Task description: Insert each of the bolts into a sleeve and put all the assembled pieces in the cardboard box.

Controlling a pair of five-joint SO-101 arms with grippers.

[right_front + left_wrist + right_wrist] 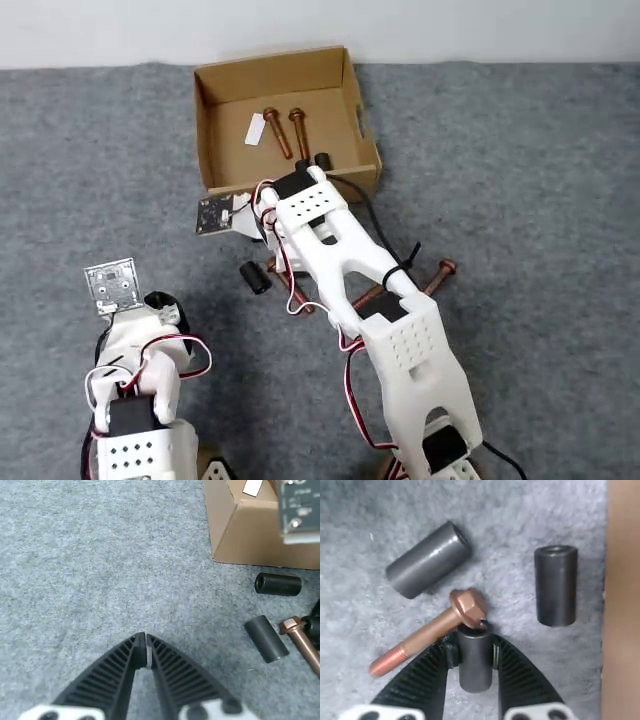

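The left hand [145, 650] hangs low over the grey tabletop [75, 555], its fingers pressed together with nothing between them. The right hand [474, 647] is clamped on a dark sleeve [475, 666] that lies lengthwise between its fingers. Just past its fingertips a copper bolt [427, 632] lies slantwise, its hex head touching the end of the gripped sleeve. Further ahead of that hand lie a tilted sleeve [427, 560] and a straight sleeve [556, 586], the latter just beside the wall of the cardboard box [622, 600]. Beyond, inside the box, the boxed bolts [277, 133] lie side by side.
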